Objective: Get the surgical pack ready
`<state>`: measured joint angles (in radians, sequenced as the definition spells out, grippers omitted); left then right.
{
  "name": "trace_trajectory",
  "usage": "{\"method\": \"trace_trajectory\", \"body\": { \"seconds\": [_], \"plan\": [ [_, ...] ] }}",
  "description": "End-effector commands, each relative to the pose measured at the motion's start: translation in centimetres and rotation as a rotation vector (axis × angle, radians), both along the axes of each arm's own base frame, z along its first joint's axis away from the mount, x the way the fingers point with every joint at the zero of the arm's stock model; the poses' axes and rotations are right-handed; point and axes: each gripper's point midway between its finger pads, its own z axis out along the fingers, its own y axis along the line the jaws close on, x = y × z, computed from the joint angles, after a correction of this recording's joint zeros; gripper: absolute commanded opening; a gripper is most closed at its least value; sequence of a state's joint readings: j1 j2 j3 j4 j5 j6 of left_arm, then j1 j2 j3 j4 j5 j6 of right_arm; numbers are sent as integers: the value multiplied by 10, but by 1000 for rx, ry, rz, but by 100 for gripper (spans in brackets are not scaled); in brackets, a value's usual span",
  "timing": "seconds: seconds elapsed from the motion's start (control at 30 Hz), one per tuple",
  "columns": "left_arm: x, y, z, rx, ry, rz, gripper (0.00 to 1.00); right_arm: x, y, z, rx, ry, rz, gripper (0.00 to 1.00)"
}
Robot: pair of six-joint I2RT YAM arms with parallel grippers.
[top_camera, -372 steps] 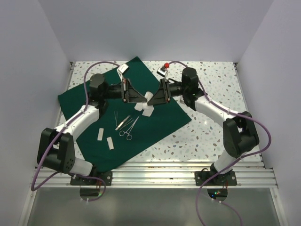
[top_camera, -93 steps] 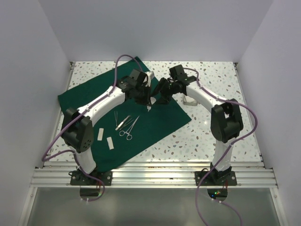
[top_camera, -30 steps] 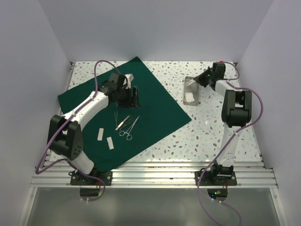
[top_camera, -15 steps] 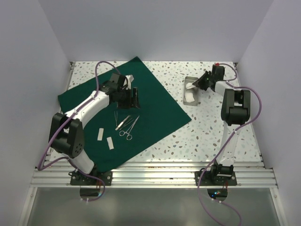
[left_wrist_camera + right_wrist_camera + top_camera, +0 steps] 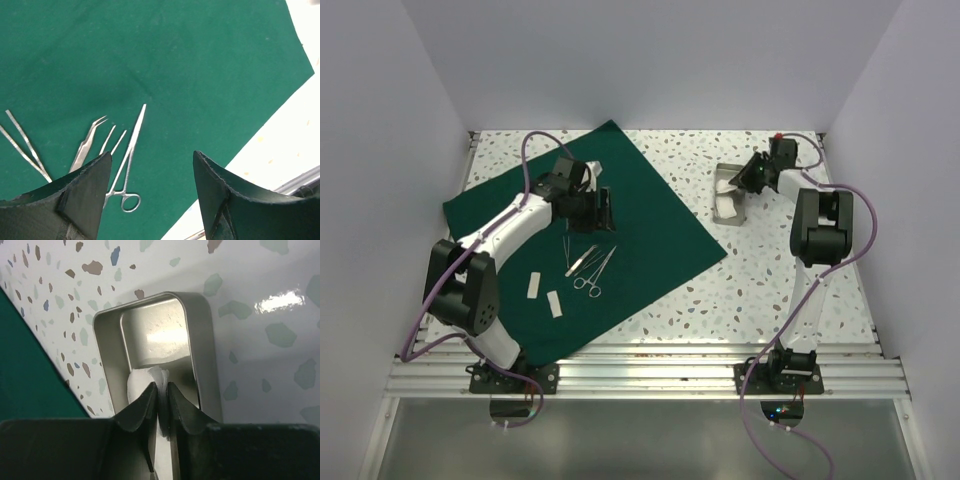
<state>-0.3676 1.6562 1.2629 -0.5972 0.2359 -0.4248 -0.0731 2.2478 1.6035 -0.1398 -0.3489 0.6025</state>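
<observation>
The surgical pack lies spread out. Its dark green cloth (image 5: 650, 225) (image 5: 200, 60) covers the left half of the table. Steel instruments (image 5: 588, 265) lie on it: ring-handled forceps (image 5: 125, 160) and tweezers (image 5: 25, 145). Two white strips (image 5: 535, 285) lie near the cloth's front. My left gripper (image 5: 602, 210) (image 5: 152, 165) hovers open above the instruments, holding nothing. The silver metal tray (image 5: 725, 168) (image 5: 210, 340) stands on bare table at the back right. My right gripper (image 5: 745, 180) (image 5: 162, 387) reaches into it, jaws nearly together with a white pad (image 5: 725, 205) (image 5: 140, 380) pinched between them.
The speckled tabletop (image 5: 770, 270) lies bare to the right of the cloth. White walls close in the back and both sides. An aluminium rail (image 5: 650, 370) runs along the near edge by the arm bases.
My right gripper has swung across and down into the tray with the pad, and its jaws have narrowed. The left arm has come lower and opened its gripper.
</observation>
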Motion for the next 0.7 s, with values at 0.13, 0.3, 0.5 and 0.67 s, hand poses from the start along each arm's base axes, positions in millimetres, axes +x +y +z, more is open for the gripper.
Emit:
{"method": "trace_trajectory", "body": {
  "seconds": [0.13,0.3,0.5,0.67],
  "plan": [
    [-7,39,7,127,-10,130,70,30,7,50,-83,-84,17,44],
    [-22,74,-4,253,54,261,71,21,18,66,-181,-45,2,67],
    [-46,113,-10,337,123,424,72,-8,4,90,-312,10,-51,71],
    [-68,149,-20,327,202,540,71,-45,37,125,-295,-6,16,71]
  ]
}}
